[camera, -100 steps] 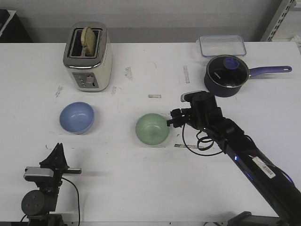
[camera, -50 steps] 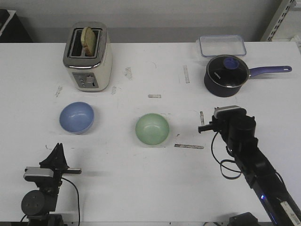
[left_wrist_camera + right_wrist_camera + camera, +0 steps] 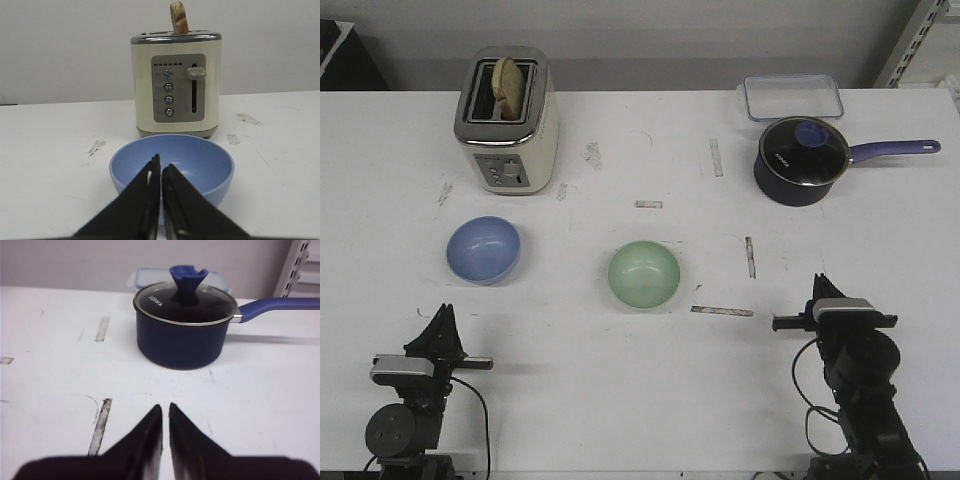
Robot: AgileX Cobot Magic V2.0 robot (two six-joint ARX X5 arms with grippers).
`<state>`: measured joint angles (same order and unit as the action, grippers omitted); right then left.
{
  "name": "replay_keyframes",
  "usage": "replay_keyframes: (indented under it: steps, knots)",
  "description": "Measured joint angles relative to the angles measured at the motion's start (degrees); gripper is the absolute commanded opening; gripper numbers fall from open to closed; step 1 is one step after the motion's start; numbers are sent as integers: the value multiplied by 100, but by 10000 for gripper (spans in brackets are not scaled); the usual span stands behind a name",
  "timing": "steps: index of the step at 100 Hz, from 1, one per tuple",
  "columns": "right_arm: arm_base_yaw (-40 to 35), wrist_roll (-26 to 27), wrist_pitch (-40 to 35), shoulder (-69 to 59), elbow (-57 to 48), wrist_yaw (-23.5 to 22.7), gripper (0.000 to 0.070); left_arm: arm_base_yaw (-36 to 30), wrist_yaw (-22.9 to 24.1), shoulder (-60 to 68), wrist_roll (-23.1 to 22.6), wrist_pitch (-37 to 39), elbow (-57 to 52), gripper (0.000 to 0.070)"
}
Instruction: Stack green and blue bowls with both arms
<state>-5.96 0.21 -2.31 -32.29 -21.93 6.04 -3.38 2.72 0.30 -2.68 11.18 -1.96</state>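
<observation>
The pale green bowl [image 3: 644, 274] sits upright on the white table near the middle. The light blue bowl [image 3: 483, 249] sits apart from it to the left; it also shows in the left wrist view [image 3: 200, 160], in front of the toaster. My left gripper [image 3: 442, 318] is shut and empty near the table's front left, pointing at the blue bowl from a short way off [image 3: 160, 169]. My right gripper [image 3: 820, 285] is shut and empty at the front right [image 3: 165, 407], well to the right of the green bowl.
A cream toaster [image 3: 507, 120] with bread in it stands at the back left. A dark blue saucepan [image 3: 803, 160] with a glass lid and long handle stands at the back right, a clear container [image 3: 792, 97] behind it. Tape strips [image 3: 722, 311] lie on the table.
My right arm has drawn back from the green bowl's right rim to the table's front right and folded down. The green bowl stays where it was. The left arm has not moved.
</observation>
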Motion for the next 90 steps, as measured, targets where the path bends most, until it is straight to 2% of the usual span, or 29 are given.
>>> replay_keyframes:
  steps: [14,48,60,76,90]
  knots:
    - [0,0,-431,785,0,-2,12,0,0,0,-2,0,0,1]
    - [-2,0,-431,2033,0,-11,12,0,0,0,0,0,0,1]
    - [-2,0,-428,2129,0,-57,12,0,0,0,-2,0,0,1]
    - [-2,0,-431,2129,0,-474,12,0,0,0,0,0,0,1]
    - [-2,0,-431,2129,0,-413,12,0,0,0,-2,0,0,1]
